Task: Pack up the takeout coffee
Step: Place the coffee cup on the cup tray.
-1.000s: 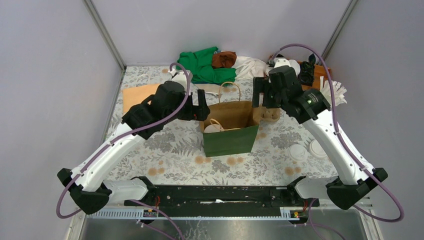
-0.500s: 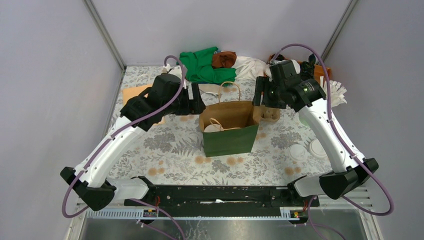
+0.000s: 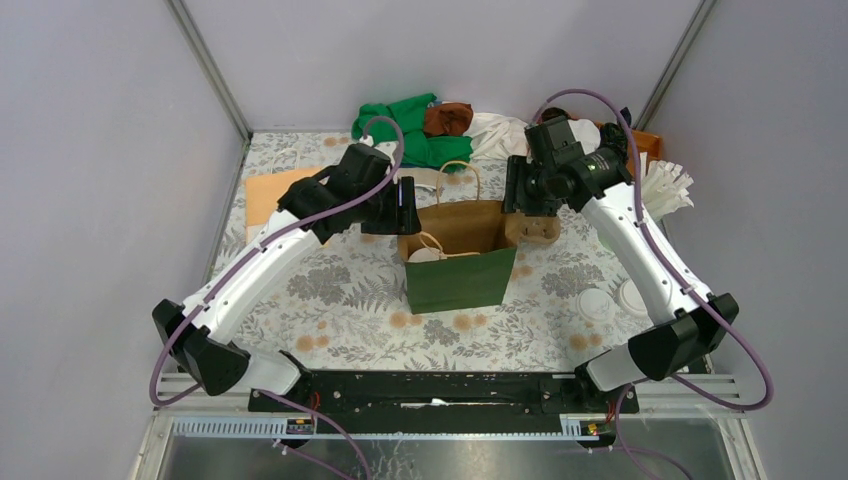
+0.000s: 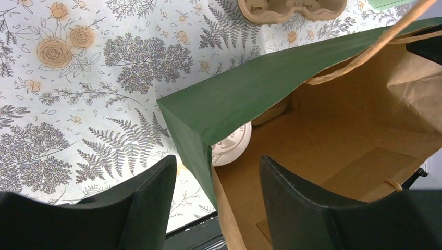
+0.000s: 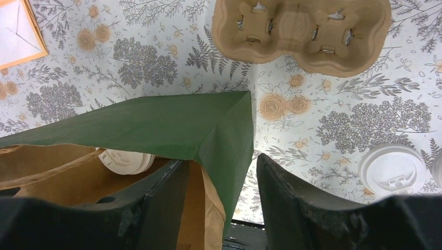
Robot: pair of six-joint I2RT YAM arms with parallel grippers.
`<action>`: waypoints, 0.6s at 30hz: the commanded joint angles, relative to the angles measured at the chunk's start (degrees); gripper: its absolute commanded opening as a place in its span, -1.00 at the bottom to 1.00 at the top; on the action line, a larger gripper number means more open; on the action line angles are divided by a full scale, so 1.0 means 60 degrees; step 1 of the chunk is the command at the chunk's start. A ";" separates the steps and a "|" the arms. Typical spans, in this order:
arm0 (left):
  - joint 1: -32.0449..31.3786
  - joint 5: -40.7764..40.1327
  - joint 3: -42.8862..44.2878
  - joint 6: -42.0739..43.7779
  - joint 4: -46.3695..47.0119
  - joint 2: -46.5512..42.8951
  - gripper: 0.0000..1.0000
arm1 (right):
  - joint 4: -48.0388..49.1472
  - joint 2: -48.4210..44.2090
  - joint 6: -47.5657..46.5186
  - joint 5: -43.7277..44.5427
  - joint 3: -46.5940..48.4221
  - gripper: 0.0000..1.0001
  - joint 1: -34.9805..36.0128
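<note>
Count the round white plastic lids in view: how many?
3. One lid sits inside the green paper bag; two more, a left lid and a right lid, lie on the floral tablecloth right of it. Back clutter may hide others.

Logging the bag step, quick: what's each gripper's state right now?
Left gripper: open, astride the green bag's left rim, not clamped.
Right gripper: open, astride the bag's right rim, not clamped.

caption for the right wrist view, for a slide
Right gripper astride the rim of the green paper bag, lidded cup inside, pulp carrier beyond.
</note>
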 commanded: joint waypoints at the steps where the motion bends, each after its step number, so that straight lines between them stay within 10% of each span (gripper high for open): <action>1: 0.0005 0.0150 0.0494 0.0173 0.0174 0.0247 0.23 | -0.0184 0.0219 -0.0023 -0.0412 0.0482 0.08 -0.0034; 7: 0.0005 -0.0036 0.0655 0.0236 0.0136 0.0597 -0.04 | -0.0283 0.0402 0.0004 -0.0412 0.0621 -0.29 -0.0034; 14: 0.0005 -0.0782 0.0876 0.0322 0.0176 0.0668 -0.99 | 0.0364 -0.0007 -0.0252 -0.0303 0.0363 -0.87 -0.0030; 18: 0.0006 -0.1168 0.0847 0.0385 0.0431 0.0509 -1.00 | 0.1039 -0.0353 -0.0402 -0.0287 -0.0045 -1.00 -0.0020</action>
